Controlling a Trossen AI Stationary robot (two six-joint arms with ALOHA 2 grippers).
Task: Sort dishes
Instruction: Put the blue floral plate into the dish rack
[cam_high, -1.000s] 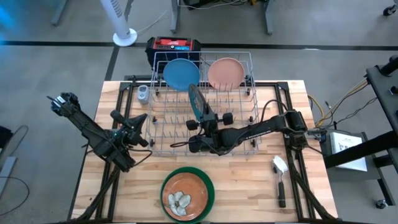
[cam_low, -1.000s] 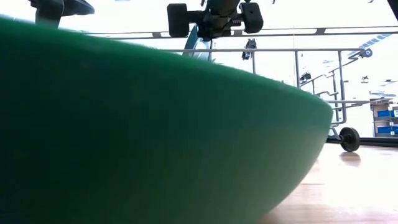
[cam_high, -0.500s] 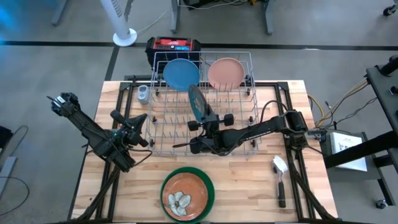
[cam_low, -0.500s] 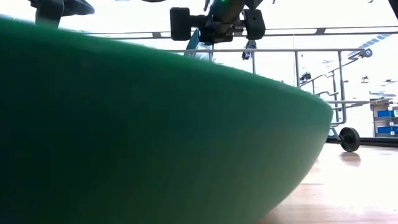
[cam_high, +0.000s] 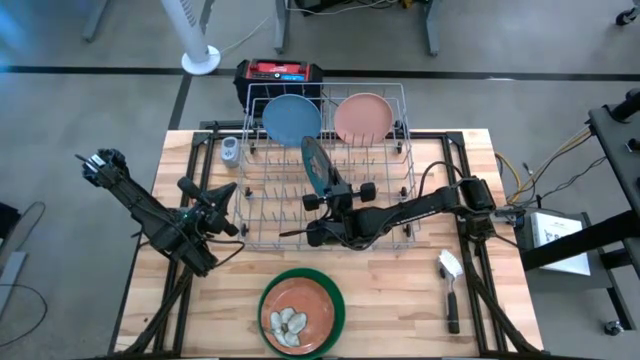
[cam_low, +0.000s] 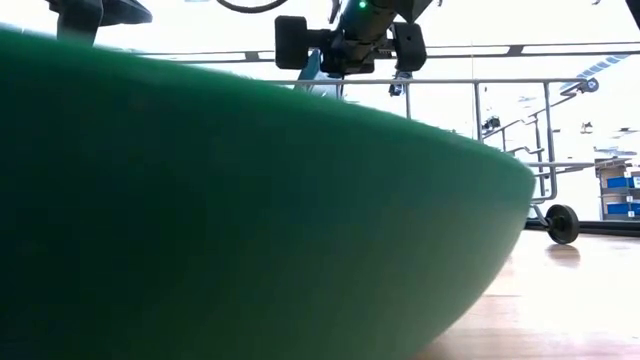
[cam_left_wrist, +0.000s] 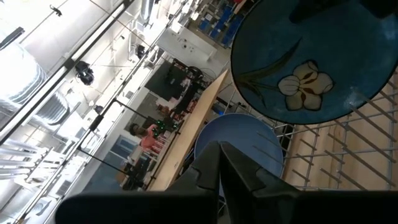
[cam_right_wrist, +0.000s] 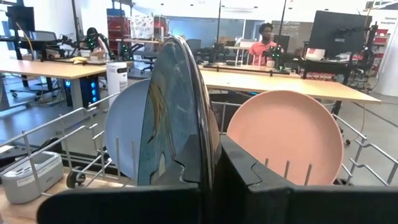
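A grey wire rack (cam_high: 262, 215) stands mid-table. A light blue plate (cam_high: 291, 118) and a pale pink plate (cam_high: 362, 117) stand on edge in its far row. Over the rack's middle, my right gripper (cam_high: 322, 190) is shut on a plate (cam_high: 315, 163) with a blue flowered face and a brown back. Near the front edge, a green bowl (cam_high: 336, 318) carries an orange-brown plate (cam_high: 300, 305) with a painted white flower. My left gripper (cam_high: 232, 205) waits shut beside the rack's left side. My right gripper pinches the flowered plate's rim (cam_right_wrist: 205, 140) between its two fingers, at the plate's near edge. The fingers reach level from the table's near side toward the far side. The plate stands upright on edge; whether its lower edge touches the rack wires, I cannot tell.
A black-handled, white-headed brush (cam_high: 450, 285) lies on the wood at the right. A red and black box (cam_high: 280, 72) sits behind the rack, and a small grey object (cam_high: 231, 151) at the rack's far left corner. People (cam_right_wrist: 266, 43) sit at desks beyond the table.
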